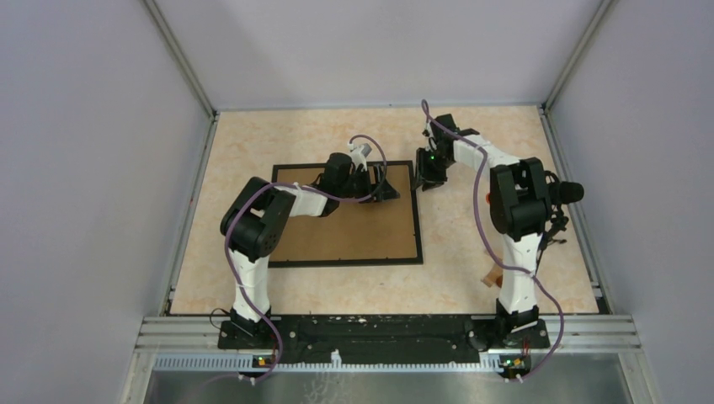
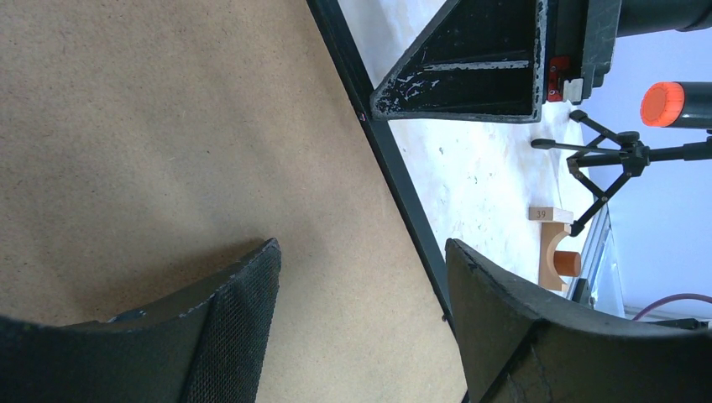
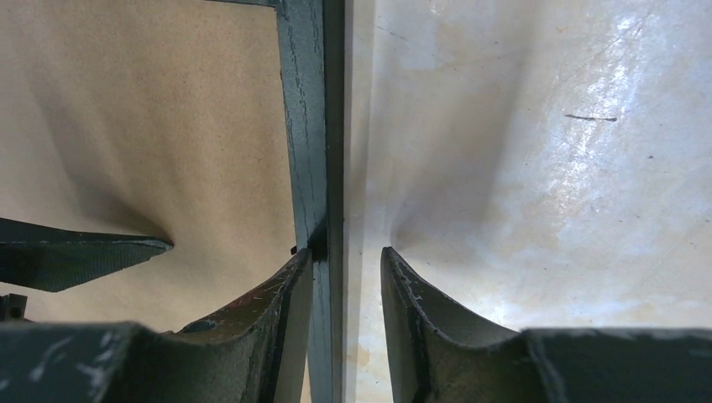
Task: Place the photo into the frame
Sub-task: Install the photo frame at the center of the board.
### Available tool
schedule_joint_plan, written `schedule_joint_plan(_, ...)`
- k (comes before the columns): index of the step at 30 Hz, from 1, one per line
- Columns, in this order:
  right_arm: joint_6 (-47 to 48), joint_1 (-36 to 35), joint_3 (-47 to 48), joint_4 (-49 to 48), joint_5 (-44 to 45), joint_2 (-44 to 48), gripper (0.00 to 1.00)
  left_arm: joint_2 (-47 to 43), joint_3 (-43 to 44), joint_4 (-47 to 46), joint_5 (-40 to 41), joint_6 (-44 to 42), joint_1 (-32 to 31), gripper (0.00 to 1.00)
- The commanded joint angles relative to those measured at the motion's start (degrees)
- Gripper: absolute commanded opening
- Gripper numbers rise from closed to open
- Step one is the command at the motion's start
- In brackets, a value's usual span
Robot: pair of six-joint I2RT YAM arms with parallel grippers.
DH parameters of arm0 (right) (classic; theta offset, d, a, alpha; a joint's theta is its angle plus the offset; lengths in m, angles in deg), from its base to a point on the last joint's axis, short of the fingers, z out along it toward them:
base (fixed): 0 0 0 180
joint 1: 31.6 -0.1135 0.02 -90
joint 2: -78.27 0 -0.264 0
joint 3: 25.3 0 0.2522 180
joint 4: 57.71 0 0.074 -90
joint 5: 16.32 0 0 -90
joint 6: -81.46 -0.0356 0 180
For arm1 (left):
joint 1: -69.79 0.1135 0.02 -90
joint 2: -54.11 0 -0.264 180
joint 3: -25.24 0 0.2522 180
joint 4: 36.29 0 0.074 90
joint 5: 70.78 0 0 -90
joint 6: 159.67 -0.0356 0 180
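The frame [image 1: 418, 220] lies flat on the table with its thin black border around a brown backing board [image 1: 354, 229]. The photo is out of view. My left gripper [image 1: 389, 192] hovers over the board near the frame's far right corner, open, with nothing between its fingers [image 2: 361, 245]. My right gripper [image 1: 427, 178] sits at the frame's right border [image 3: 306, 126] and straddles it [image 3: 346, 252]. Its inner finger lies against the border, while the outer finger stands apart over the bare table. In the left wrist view the border [image 2: 395, 176] runs just inside my outer finger.
A small wooden arch block [image 1: 492, 275] lies near the right arm's base. A black tripod with an orange-capped device [image 2: 663, 102] stands at the table's right side. Metal rails and grey walls enclose the tabletop [image 1: 471, 244].
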State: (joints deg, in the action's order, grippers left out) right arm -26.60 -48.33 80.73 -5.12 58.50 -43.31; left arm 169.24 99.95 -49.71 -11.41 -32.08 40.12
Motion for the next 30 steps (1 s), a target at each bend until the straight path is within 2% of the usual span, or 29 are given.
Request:
schedule_joint_plan(1,0.40,-0.09,-1.24,-2.24,-1.66,-1.26,0.36,1.45,-1.36,1.19,0.75,-0.54,0.18,0.77)
schedule_joint_plan(11,0.31,-1.19,-1.69,-1.96,-0.50,-2.81,0.36,1.58,-1.28,1.24,0.66,-0.51,0.14,0.77)
schedule_joint_plan(18,-1.52,-1.82,-1.58,-0.32,6.39,-6.53,0.35,1.76,-1.09,1.43,0.57,-0.51,0.14,0.77)
schedule_joint_plan(24,-2.50,-4.77,6.30,7.58,18.52,-14.01,0.36,1.83,-1.01,1.43,0.59,-0.52,0.14,0.77)
schedule_joint_plan(30,-1.18,-9.47,20.84,19.98,28.88,-25.89,0.39,1.76,-1.01,1.59,0.48,-0.65,0.06,0.77)
